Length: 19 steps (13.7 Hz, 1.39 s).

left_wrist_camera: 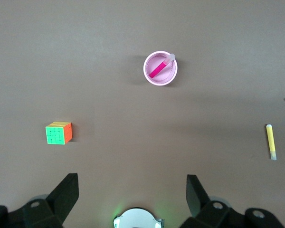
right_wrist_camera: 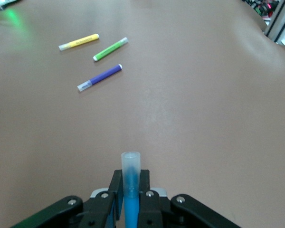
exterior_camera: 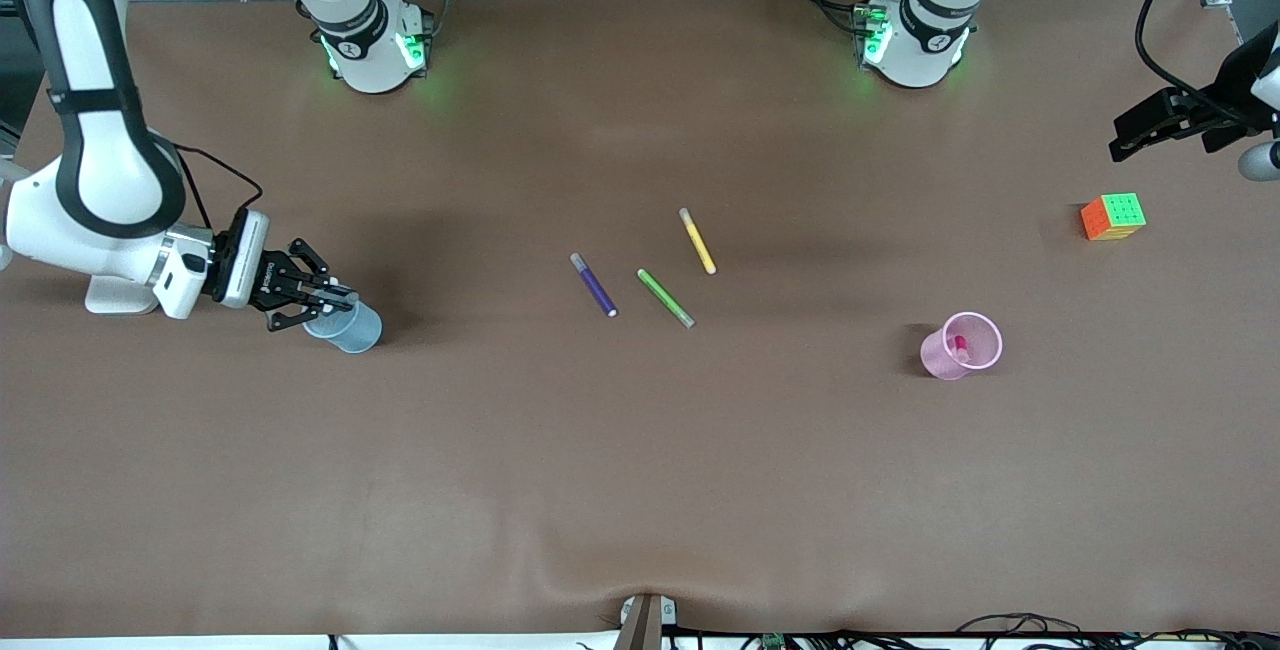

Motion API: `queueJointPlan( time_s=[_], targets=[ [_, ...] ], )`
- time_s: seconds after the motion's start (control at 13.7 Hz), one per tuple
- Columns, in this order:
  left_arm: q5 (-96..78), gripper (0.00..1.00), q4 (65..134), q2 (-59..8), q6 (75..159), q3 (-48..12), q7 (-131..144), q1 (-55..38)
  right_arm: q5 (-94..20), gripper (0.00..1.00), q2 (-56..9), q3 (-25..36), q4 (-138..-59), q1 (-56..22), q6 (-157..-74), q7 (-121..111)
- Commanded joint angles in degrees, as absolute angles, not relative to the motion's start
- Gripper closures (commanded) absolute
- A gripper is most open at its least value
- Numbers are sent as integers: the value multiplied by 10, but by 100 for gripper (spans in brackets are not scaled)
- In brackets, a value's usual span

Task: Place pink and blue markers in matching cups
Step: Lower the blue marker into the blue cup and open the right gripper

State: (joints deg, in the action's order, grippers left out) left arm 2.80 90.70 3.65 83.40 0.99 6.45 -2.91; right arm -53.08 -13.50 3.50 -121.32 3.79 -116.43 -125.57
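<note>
Pink cup [exterior_camera: 962, 346] holds its pink marker [exterior_camera: 960, 347].
My right tool [exterior_camera: 335, 302], squeezing the blue marker [right_wrist_camera: 131, 183] over the blue cup [exterior_camera: 345, 327], might tip it; my left tool [left_wrist_camera: 133, 194] waits wide open, holding nothing.

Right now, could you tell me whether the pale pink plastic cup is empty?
No, the pale pink plastic cup holds the magenta-pink marker pen, leaning inside it.

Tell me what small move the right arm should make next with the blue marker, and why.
Probably lower it a little and open. The right gripper is shut on the blue marker, over the blue cup. The pink marker already sits in the pink cup, and the left gripper waits open.
</note>
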Motion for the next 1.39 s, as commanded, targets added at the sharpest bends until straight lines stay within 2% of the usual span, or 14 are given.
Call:
queueJointPlan(
  time_s=[0.0,0.58,1.31],
  targets=[
    [21,0,915,41,842,10,58,-27,-556,100,-136,26,-1216,65,-1139,-1317],
    [22,0,914,40,842,10,58,-27,-585,100,-197,26,-1180,113,-1037,-1432],
    [22,0,914,41,842,10,58,-26,-584,100,-266,26,-1114,152,-972,-1478]
  ],
)
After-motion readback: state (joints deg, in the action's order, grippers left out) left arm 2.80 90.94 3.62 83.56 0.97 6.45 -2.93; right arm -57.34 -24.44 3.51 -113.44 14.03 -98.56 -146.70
